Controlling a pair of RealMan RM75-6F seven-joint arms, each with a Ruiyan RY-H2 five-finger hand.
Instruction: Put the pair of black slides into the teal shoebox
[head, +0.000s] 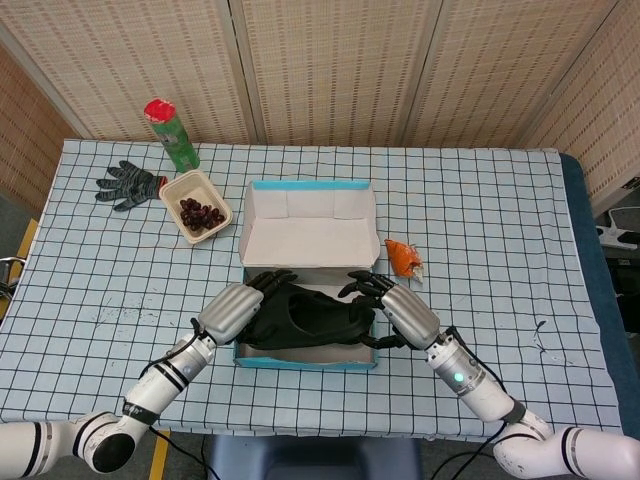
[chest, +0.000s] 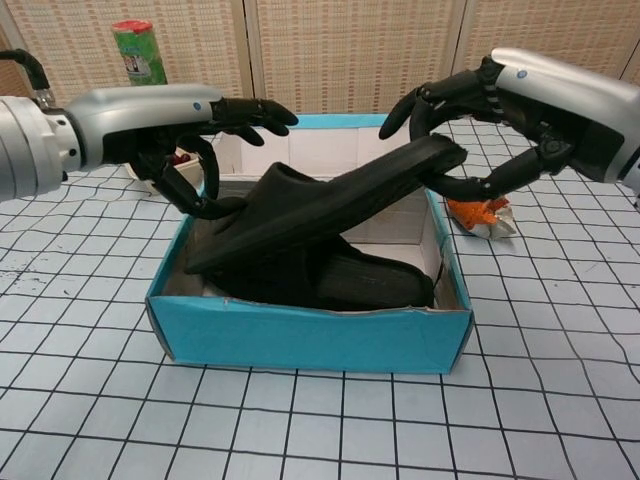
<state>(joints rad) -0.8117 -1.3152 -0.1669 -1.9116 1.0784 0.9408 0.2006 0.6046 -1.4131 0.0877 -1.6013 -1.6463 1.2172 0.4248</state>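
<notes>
while one black rubber slide (chest: 350, 280) is lying flat in the teal cardboard shoebox (chest: 310, 335), the right hand (chest: 520, 110) is pinching the tilted second slide (chest: 330, 205) at 3 o'clock; the left hand (chest: 190, 125) is hovering open-fingered; further lifting comes next.

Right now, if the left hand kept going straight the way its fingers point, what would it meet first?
Probably the right hand: the left hand points across the teal shoebox, above the tilted black slide. Depth is unclear.
</notes>
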